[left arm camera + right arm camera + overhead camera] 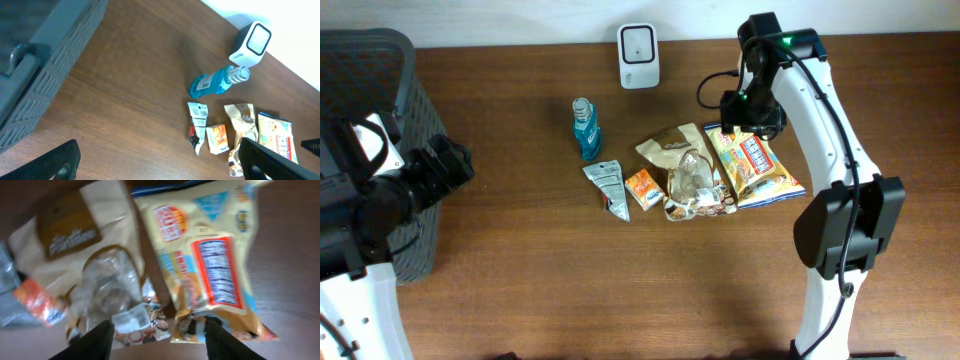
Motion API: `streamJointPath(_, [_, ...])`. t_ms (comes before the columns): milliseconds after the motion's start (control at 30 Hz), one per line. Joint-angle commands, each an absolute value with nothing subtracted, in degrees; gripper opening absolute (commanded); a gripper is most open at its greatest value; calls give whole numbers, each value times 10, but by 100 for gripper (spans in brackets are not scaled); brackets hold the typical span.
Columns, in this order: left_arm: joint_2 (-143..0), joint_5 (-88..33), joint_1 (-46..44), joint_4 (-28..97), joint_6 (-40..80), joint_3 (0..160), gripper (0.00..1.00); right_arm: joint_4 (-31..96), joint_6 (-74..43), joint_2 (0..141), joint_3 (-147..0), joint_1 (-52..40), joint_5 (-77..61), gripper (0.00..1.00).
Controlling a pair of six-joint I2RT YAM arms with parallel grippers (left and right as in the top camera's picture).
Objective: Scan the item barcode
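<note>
Overhead: brown wooden table (520,280). A dark grey slatted plastic basket (380,60) sits at the left edge, with the left gripper (448,166) beside it, clear of the goods. A white box-shaped barcode scanner (638,55) stands at the far edge, centre. In front of it a blue clear-plastic bottle (586,130) stands upright. Nearer is a cluster: a silver foil pouch (608,187), a small orange packet (641,188), a beige-and-brown paper bag with a clear window (684,172) and a yellow snack bag with a red-framed label (756,168), flat on the table and well apart from the scanner. The right gripper (748,112) hangs over the yellow bag's far end. Left wrist: both black fingers (57,160) spread wide at the frame's bottom corners, nothing between them; scanner, bottle and cluster show beyond. Right wrist, blurred: black fingers (95,341) parted, holding nothing. The yellow bag and the windowed bag lie side by side below, a narrow gap between them. Whether the fingertips touch the bags, cannot tell.
</note>
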State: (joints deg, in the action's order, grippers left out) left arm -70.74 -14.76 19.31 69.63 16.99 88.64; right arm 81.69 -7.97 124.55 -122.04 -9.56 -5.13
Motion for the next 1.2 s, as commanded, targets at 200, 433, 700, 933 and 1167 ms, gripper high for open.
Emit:
streamJointPath(200, [-707,-152,196,697,175,885,99,811,-19,1242,-1211,-242,3,68])
streamJointPath(433, [-707,-152,196,697,175,885,99,693,-81,1242,-1126,-316,95,79])
streamJointPath(700, [-707,-152,196,697,175,885,99,574,-112,1242,-1022,-328,169,83])
streamJointPath(933, [-707,-152,196,697,175,885,99,517,-110,1247,-1010,-342,217,84])
streamJointPath(1167, [-707,-152,196,697,175,885,99,498,-143,1300,-1010,-345,278,83])
